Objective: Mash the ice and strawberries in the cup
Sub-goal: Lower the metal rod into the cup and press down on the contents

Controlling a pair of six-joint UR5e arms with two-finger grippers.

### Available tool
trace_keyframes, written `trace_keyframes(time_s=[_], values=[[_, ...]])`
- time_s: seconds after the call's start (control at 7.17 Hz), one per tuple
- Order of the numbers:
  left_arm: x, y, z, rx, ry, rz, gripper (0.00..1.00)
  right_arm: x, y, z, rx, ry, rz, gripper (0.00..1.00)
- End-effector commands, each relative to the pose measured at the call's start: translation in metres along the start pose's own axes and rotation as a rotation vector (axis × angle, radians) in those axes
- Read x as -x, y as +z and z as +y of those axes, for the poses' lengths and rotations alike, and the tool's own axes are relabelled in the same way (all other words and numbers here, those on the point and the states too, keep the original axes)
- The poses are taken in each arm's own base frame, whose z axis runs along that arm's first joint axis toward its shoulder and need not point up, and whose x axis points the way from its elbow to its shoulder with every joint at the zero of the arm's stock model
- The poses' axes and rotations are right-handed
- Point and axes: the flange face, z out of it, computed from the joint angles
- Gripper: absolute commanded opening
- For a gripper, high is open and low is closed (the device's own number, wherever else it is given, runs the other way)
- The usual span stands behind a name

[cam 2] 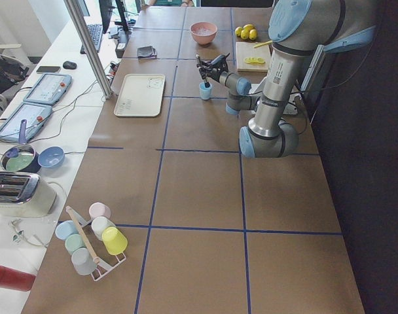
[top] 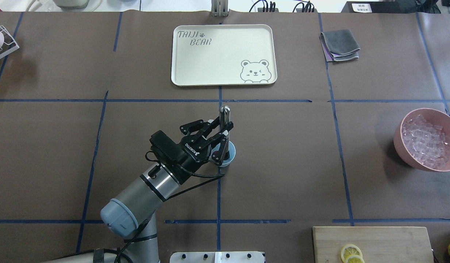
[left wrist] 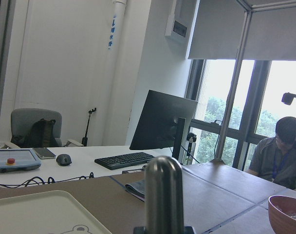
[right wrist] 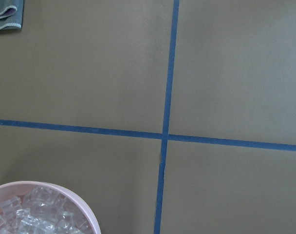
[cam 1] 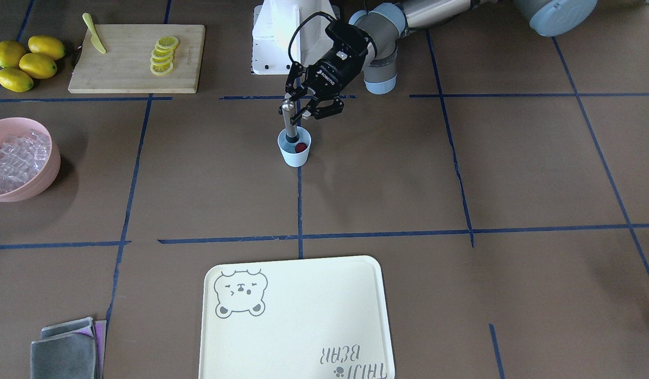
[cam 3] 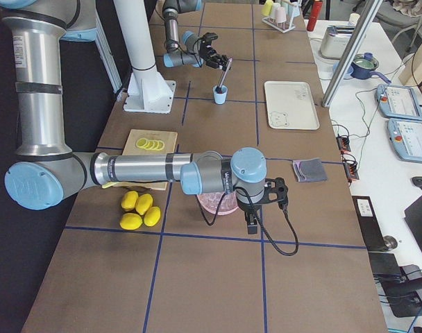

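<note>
The light blue cup (cam 1: 295, 156) stands upright near the middle of the table, with a dark red strawberry (cam 1: 301, 147) inside it. A steel masher (cam 1: 289, 123) leans in the cup, its lower end down beside the strawberry. My left gripper (cam 1: 289, 105) is shut on the masher's upper shaft, also seen from overhead (top: 225, 128), where it covers most of the cup (top: 230, 156). The ice (top: 427, 142) lies heaped in a pink bowl (top: 399, 148) far to my right. My right gripper (cam 3: 251, 220) hangs beside that bowl, and it is open.
A cream bear tray (top: 181, 78) lies beyond the cup. A wooden board (cam 1: 129, 79) holds lemon slices (cam 1: 163, 55) and a yellow knife (cam 1: 95, 34), with whole lemons (cam 1: 27, 63) beside it. Folded grey cloths (top: 339, 44) sit at the far right. A rack of cups (cam 2: 91, 242) stands at the left end.
</note>
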Motion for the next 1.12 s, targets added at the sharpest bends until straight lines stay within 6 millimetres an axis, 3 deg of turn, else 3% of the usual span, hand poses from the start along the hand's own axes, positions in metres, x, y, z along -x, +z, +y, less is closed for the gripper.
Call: trace_keyframes(time_s=[0.0,0.56,0.98], values=[[0.005,0.001,0.013,0.004,0.004,-0.003,0.0,0.0,0.0,0.0,0.001,0.001,0.0,1.0],[0.008,0.001,0.02,0.013,0.012,-0.011,0.0,0.0,0.0,-0.001,-0.001,-0.001,0.0,1.0],[-0.003,0.008,0.007,-0.01,-0.008,-0.002,0.0,0.002,-0.002,-0.003,-0.005,-0.005,0.0,1.0]])
